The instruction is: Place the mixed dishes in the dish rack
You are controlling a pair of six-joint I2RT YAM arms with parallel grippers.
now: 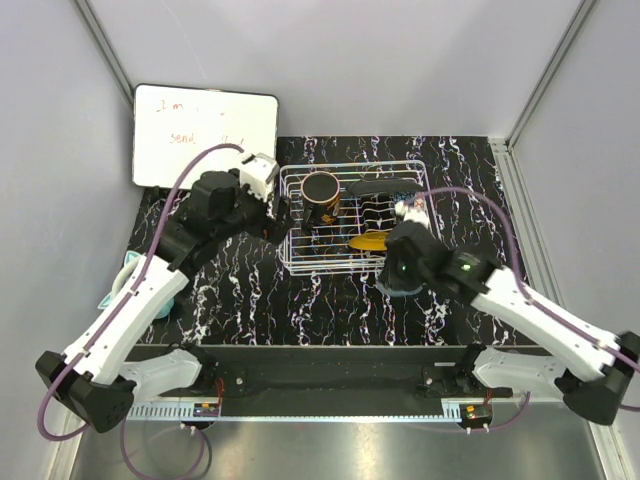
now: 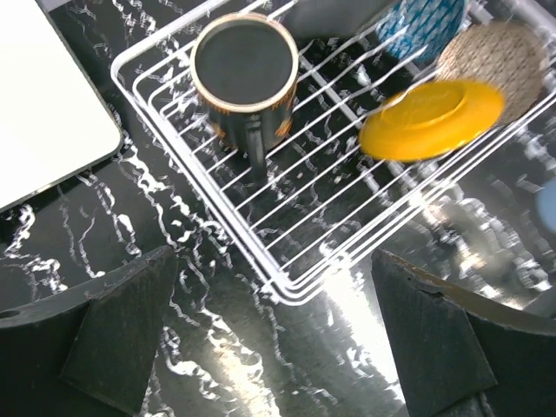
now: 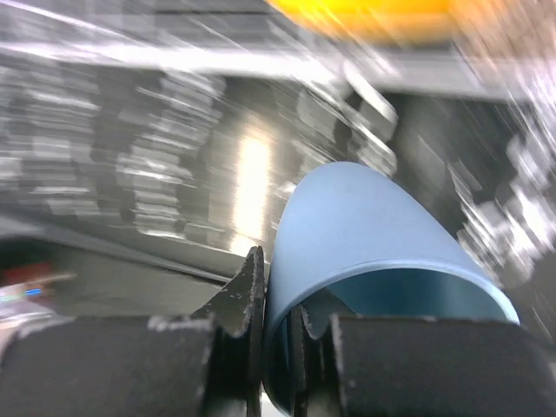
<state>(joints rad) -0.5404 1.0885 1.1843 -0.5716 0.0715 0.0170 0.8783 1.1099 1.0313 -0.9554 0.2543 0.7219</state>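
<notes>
My right claw [image 3: 276,302] pinching the light-blue cup [image 3: 373,226]
Its smooth curved wall sits clamped between my dark jagged fingers [image 3: 241,297]; a yellow plate [image 3: 365,12] blurs beyond.

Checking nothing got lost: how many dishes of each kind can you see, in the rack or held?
Plates: 2 (yellow plate, dark plate)
Bowls: 2 (blue bowl, beige bowl)
Cups and mugs: 2 (black mug, light-blue cup)
Total: 6

Ahead of your left gripper [image 2: 278,334], bare rack [image 2: 287,287] wires lie between the mug [image 2: 246,74] and the plate [image 2: 432,117]; that plate stands directly ahead of your right gripper [image 3: 274,306].
</notes>
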